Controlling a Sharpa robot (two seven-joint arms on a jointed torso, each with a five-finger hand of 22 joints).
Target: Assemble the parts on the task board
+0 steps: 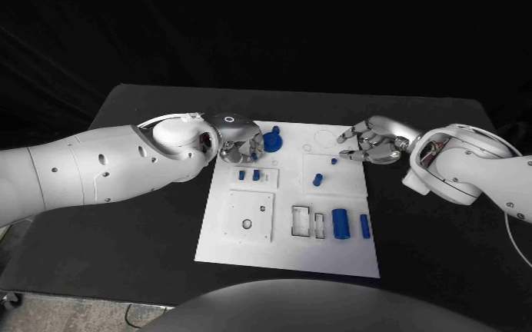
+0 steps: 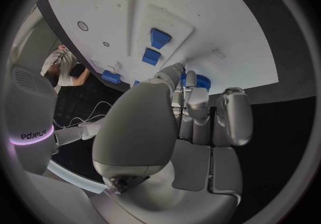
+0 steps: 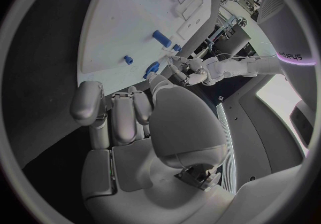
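Black table; white task board, blue parts.

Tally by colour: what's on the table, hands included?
Blue: 8 small blue parts
White: 1 white rectangular task board
Silver: 2, left hand and right hand
Total: 11

We see the board mid-table. Left hand is at its far-left corner, beside a round part; right hand at far-right edge. Two parts lie near-right.
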